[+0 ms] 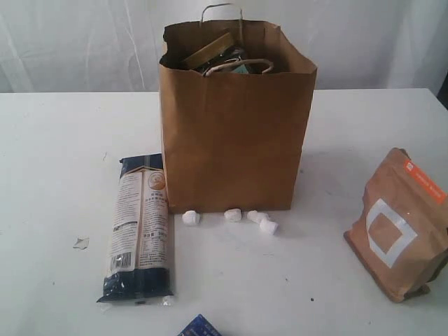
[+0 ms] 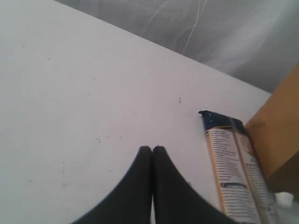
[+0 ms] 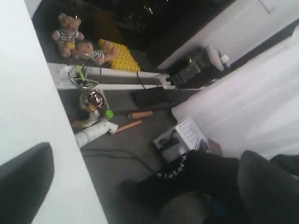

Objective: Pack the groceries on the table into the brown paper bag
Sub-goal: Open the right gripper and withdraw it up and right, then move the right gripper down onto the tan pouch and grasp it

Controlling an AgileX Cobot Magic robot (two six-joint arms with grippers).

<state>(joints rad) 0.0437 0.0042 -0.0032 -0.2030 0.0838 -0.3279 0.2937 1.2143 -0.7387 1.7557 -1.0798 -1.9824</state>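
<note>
left hand [image 2: 152,149] pinched together empty, right hand [image 3: 142,182] spread wide.

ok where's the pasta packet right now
In the exterior view the pasta packet lies flat on the table, left of centre, its far end beside the brown paper bag's lower left corner.

Matt, faintly creased kraft paper for the tall brown carrier bag [image 1: 231,140], and much the same dull paper face on the tan stand-up pouch with the orange label [image 1: 395,238]. Glossy, slightly crinkled plastic film around the long dark-blue-and-white pasta packet [image 1: 140,231], catching light along its seam. Smooth, plain, near-matt white across the wide flat tabletop [image 1: 56,161], with a few faint specks.
</note>
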